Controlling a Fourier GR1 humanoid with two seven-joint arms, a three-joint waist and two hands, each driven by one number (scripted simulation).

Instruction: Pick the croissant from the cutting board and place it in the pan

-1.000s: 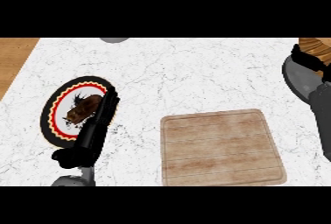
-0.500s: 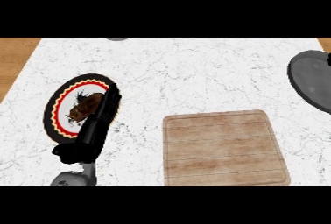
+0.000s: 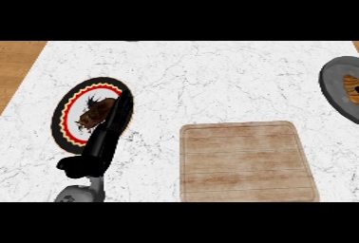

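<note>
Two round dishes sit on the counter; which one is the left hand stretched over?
The black plate with the red and yellow patterned rim at the counter's left, with a brown picture printed on it. The left hand lies across its right side; the grey pan sits at the far right edge.

White marble counter [image 3: 210, 80]; on it a wooden cutting board [image 3: 245, 161]; a plate [image 3: 70, 114]; a grey pan [image 3: 336, 90]

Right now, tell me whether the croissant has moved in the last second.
Yes. The croissant now lies in the grey pan, right of the cutting board.
</note>
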